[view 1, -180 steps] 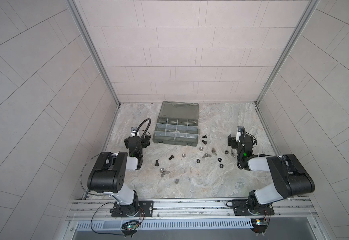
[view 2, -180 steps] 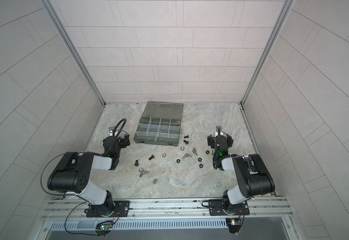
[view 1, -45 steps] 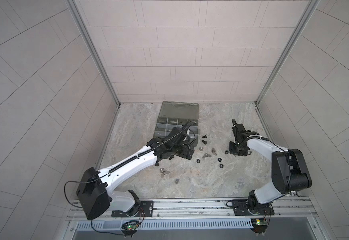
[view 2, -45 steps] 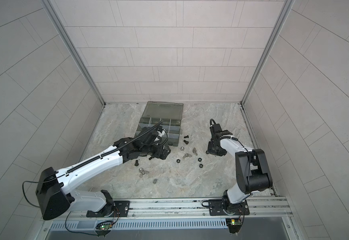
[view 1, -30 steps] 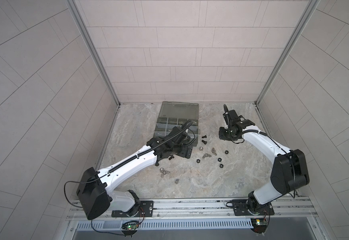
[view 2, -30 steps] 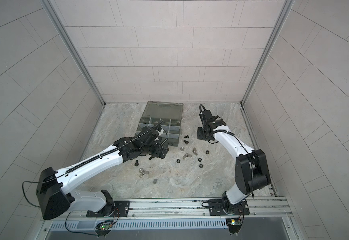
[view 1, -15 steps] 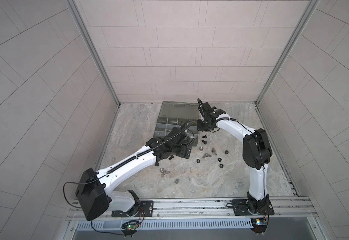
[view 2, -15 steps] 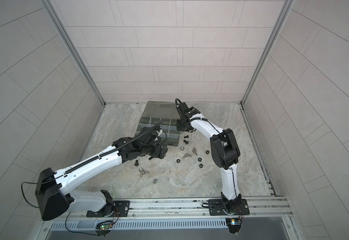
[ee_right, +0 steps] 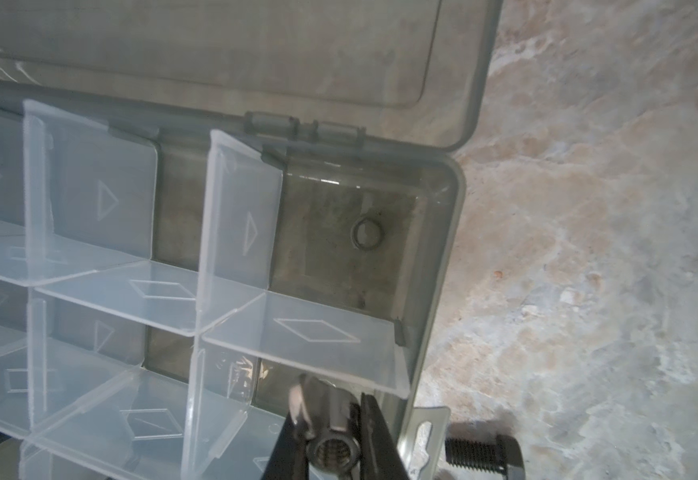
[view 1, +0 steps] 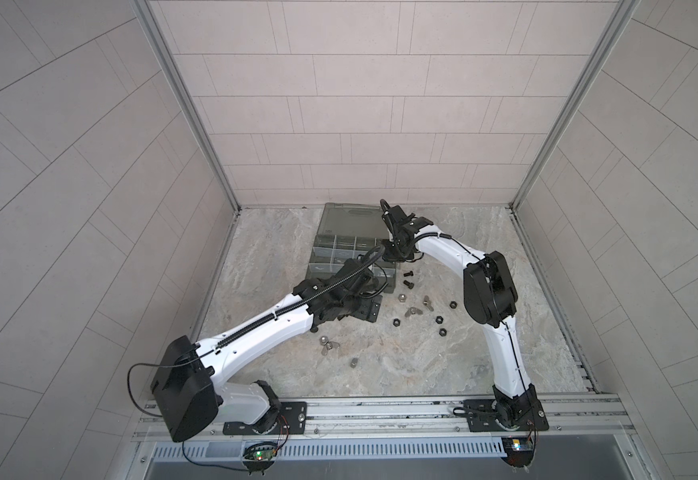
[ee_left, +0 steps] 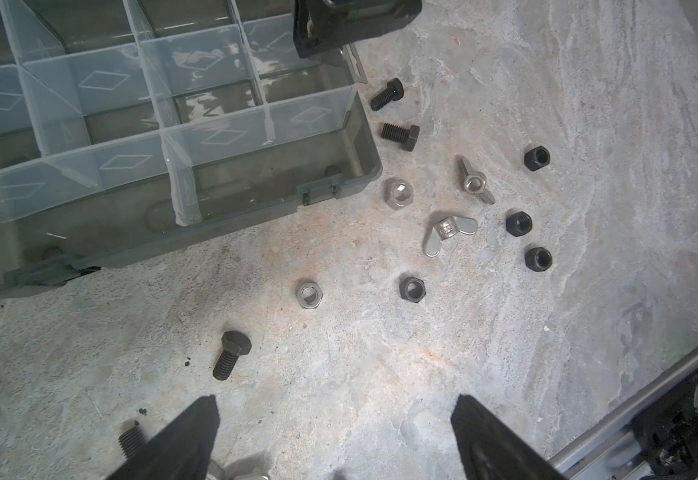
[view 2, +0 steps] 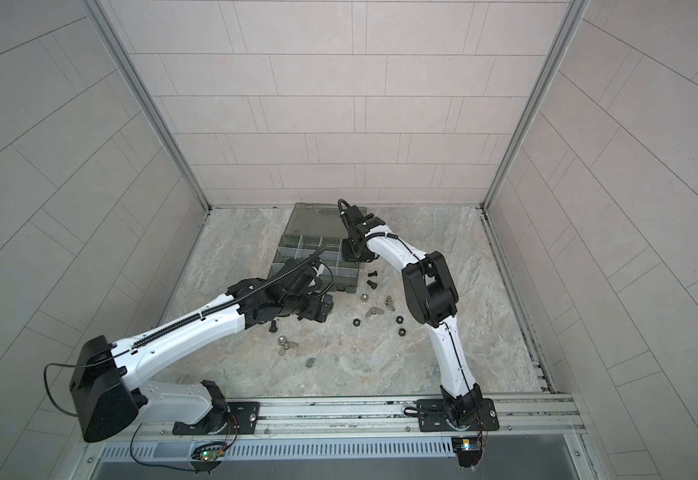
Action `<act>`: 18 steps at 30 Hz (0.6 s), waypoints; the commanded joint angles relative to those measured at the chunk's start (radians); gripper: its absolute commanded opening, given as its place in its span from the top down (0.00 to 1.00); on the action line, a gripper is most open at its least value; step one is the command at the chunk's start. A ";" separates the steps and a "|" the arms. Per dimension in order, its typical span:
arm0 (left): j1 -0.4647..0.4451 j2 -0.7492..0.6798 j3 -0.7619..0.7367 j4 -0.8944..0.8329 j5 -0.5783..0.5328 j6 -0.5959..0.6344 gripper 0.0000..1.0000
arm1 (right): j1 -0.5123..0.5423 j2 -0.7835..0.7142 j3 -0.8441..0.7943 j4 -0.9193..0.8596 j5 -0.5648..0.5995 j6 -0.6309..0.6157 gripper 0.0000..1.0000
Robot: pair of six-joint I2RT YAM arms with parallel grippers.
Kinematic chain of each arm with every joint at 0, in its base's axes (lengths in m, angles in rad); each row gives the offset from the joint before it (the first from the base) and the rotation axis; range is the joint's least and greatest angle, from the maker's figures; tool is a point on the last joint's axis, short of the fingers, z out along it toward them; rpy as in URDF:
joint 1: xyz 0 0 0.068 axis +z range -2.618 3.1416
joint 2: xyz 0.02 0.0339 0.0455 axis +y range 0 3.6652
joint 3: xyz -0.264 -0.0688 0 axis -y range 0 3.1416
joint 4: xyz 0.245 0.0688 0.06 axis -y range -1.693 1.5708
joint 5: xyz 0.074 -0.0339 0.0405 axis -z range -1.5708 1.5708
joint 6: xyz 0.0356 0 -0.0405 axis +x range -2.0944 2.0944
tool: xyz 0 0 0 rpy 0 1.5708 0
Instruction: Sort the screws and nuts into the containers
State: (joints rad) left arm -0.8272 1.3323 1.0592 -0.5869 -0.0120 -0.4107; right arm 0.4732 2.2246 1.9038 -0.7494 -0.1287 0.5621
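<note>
Screws [view 1: 408, 274] and nuts [view 1: 438, 319] lie loose on the stone table [view 1: 422, 365] in both top views, just in front of the organizer case [view 1: 341, 218], whose lid lies flat open. Judgement: small steel parts, rigid, light and smooth, apt to roll or squirt out of a pinch; take bolts across the shank and hex nuts across the flats. The right gripper [view 1: 394, 254] reaches over the right end of the case, forearm arched, wrist pitched down; the left gripper [view 2: 323, 309] hangs low over the table by the case front, arm stretched far out.

Left wrist view: left gripper [ee_left: 335, 436], fingers [ee_left: 191, 440] spread wide with nothing between them; a black bolt [ee_left: 231, 353] lies just ahead, a silver hex nut [ee_left: 309, 294] and a black hex nut [ee_left: 412, 288] beyond; the cells [ee_left: 214, 104] look empty.

Right wrist view: right gripper [ee_right: 330, 451] clamped on a silver wing nut [ee_right: 318, 409], pinched at the hub, threaded bore facing the camera; it hangs over a cell along the case's end wall, which one I cannot tell; not yet dropped. The bite looks narrow, so a slip is possible.
</note>
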 commanded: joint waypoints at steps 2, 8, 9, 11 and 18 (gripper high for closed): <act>-0.003 -0.017 -0.008 0.002 -0.022 0.006 0.06 | 0.007 -0.014 0.008 -0.017 0.001 0.003 0.70; -0.004 -0.011 0.001 -0.003 -0.019 0.006 0.05 | 0.006 -0.130 -0.060 0.004 0.005 -0.026 0.59; -0.004 -0.012 0.003 -0.005 -0.017 0.006 0.05 | 0.005 -0.154 -0.074 0.001 0.007 -0.032 0.59; -0.004 -0.017 0.008 -0.008 -0.001 0.007 0.05 | 0.002 -0.211 -0.121 0.000 0.012 -0.044 0.59; -0.049 -0.036 0.010 0.005 0.035 -0.014 0.05 | -0.008 -0.461 -0.429 0.019 0.079 -0.098 0.60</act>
State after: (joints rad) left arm -0.8478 1.3247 1.0592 -0.5869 0.0074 -0.4149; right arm 0.4709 1.8385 1.5696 -0.7136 -0.1009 0.4942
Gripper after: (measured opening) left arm 0.946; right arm 0.397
